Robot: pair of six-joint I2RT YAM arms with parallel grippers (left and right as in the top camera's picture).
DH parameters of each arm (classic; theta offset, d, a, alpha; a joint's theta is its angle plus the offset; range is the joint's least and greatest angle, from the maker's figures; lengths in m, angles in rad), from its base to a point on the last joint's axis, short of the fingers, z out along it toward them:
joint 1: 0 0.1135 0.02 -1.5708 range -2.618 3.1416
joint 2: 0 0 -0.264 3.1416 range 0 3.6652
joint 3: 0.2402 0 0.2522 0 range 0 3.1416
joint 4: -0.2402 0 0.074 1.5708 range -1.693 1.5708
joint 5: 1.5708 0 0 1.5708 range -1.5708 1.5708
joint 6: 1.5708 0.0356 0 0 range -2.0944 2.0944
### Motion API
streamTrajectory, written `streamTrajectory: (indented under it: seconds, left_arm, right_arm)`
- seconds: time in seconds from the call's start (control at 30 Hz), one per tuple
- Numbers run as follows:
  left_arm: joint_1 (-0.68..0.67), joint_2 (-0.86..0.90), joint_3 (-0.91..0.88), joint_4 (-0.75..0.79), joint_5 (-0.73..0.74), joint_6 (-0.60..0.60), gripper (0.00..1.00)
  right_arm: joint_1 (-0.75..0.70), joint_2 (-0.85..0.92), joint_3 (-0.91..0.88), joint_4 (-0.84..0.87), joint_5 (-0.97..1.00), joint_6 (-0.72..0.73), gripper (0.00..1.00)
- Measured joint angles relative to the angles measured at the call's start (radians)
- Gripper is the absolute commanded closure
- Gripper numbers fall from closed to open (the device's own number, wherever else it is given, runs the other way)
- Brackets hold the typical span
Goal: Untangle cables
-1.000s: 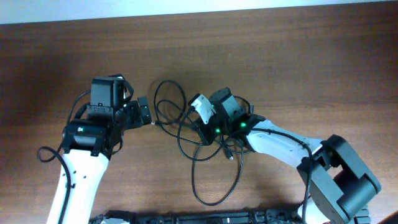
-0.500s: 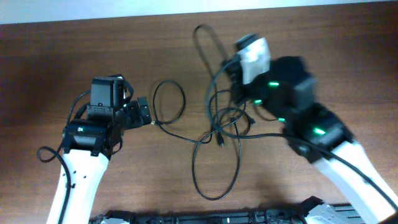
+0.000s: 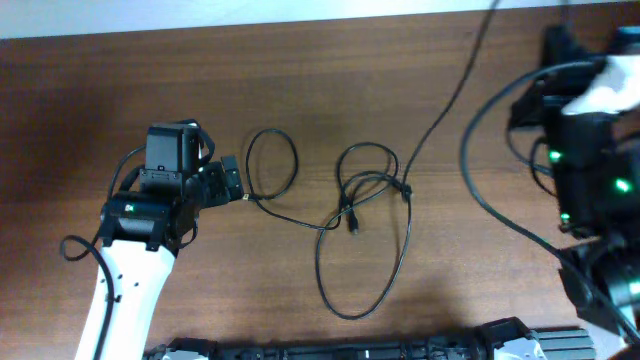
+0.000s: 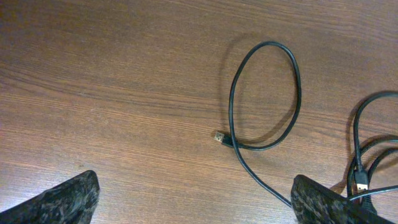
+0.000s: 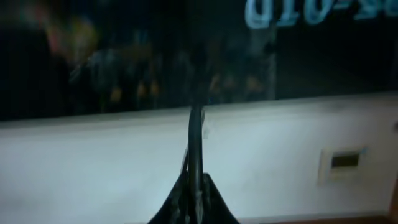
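Looks like a robotics lab or a test room in an office building, definitely not someone's home. You've got a plain brown wood-grain desk pushed up against a white wall, with a white-shelled left robot arm and a right robot arm with green status lights mounted at its near edge on a black rail. The only things lying on the desk are thin black cables with small plugs. The right wrist camera is blurry, but it shows more white wall with a small wall plate and, above that, a dark glass pane with pale lettering I can't read.
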State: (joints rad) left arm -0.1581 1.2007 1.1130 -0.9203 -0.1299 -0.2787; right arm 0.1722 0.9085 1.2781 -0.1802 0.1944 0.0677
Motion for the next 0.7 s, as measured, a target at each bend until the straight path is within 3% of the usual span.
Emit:
streamTrajectory:
  seconds: [0.4,0.53,0.7]
  left_arm:
    - [0.000,0.000,0.000,0.000,0.000,0.000,0.01]
    - [0.000,0.000,0.000,0.000,0.000,0.000,0.01]
    - [0.000,0.000,0.000,0.000,0.000,0.000,0.01]
  right_arm:
    - [-0.009,-0.071,0.014,0.533,0.039,-0.030,0.96]
    - [-0.010,-0.062,0.014,0.578,0.124,-0.187,0.96]
    - [-0.040,0.011,0.015,0.583,0.416,-0.484,0.96]
